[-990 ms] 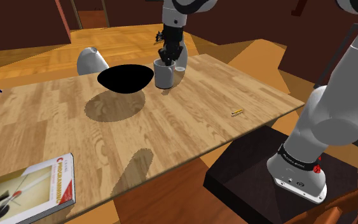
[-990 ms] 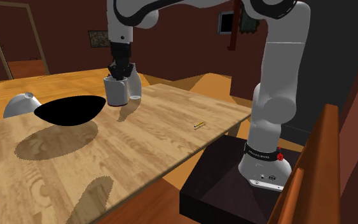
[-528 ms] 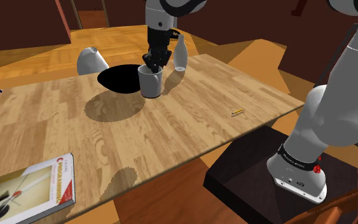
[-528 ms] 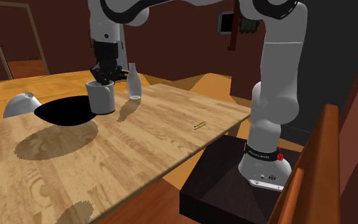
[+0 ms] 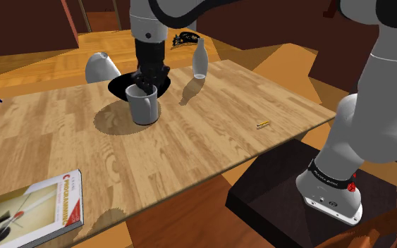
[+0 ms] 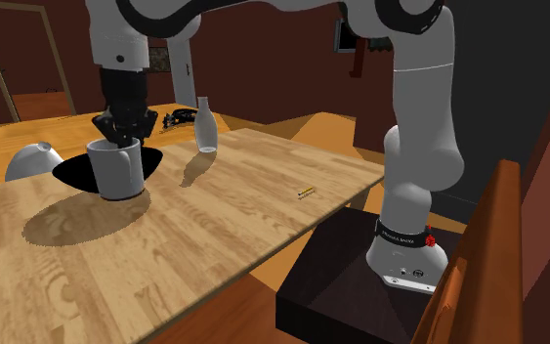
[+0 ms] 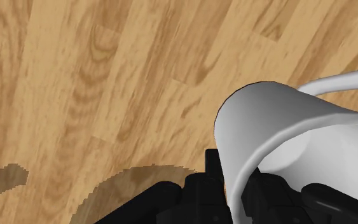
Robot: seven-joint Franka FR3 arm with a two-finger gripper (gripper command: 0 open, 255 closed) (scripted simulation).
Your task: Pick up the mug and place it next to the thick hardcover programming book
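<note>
Got the black gripper (image 5: pixel 146 83) clamped onto the rim of the grey-white mug (image 5: pixel 142 107), held upright above the wooden table (image 5: pixel 211 141). Upper middle of the shoulder view, right in front of a black bowl (image 5: pixel 121 86). Can't make out the mug's inside, blocked by the gripper. Programming book (image 5: pixel 34 208) way off at lower left, cut by the frame edge.
</note>
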